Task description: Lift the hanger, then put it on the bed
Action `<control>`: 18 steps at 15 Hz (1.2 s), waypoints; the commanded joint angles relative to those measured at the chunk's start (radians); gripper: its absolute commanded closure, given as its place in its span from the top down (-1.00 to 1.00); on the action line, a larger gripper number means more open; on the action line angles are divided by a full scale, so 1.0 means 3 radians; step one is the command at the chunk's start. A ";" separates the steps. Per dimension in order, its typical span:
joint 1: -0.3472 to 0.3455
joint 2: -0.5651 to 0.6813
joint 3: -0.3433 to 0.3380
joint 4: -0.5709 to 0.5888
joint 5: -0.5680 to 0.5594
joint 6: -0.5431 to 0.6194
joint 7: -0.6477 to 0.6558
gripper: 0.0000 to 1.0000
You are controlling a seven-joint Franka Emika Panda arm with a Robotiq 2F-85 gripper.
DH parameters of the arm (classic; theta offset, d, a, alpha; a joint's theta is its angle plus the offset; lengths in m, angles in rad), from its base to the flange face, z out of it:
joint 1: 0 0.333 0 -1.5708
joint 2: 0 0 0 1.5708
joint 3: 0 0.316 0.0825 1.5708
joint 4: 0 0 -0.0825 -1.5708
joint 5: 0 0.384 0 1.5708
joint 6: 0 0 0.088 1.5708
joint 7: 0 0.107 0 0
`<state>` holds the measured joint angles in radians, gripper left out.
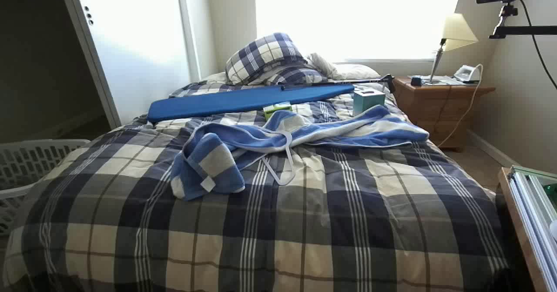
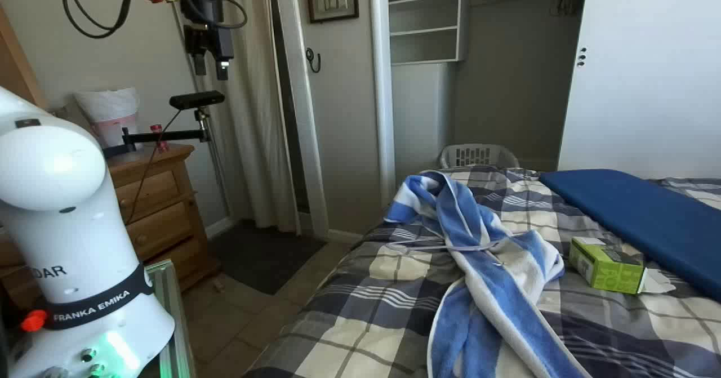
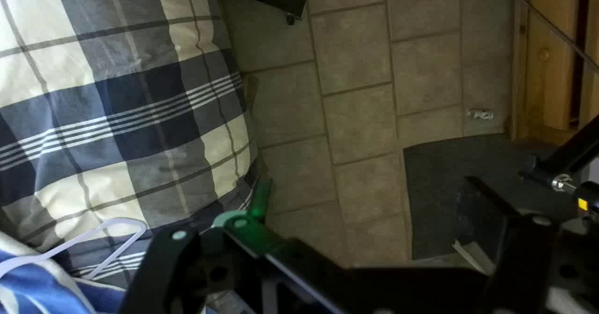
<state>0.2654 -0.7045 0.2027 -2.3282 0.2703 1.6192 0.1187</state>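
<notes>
Holds nothing in the end effector (image 2: 211, 75), high up with jaws wide apart, well away from the hanger (image 1: 289, 147); has it lying on the bed (image 1: 339, 222), partly covered by the blue-and-white striped garment (image 1: 256, 139), near the green box (image 2: 605, 268) and blue board (image 1: 248, 100)

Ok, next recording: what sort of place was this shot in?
Most likely a bedroom in a home: the large plaid-covered bed takes up much of an exterior view, and beside it a lamp stands on a wooden nightstand.
</notes>
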 commanded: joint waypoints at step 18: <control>-0.0399 -0.0392 -0.0515 -0.0379 -0.0328 0.0196 -0.0609 1.00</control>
<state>0.2002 -0.7376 0.1384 -2.3629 0.2229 1.6301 0.0514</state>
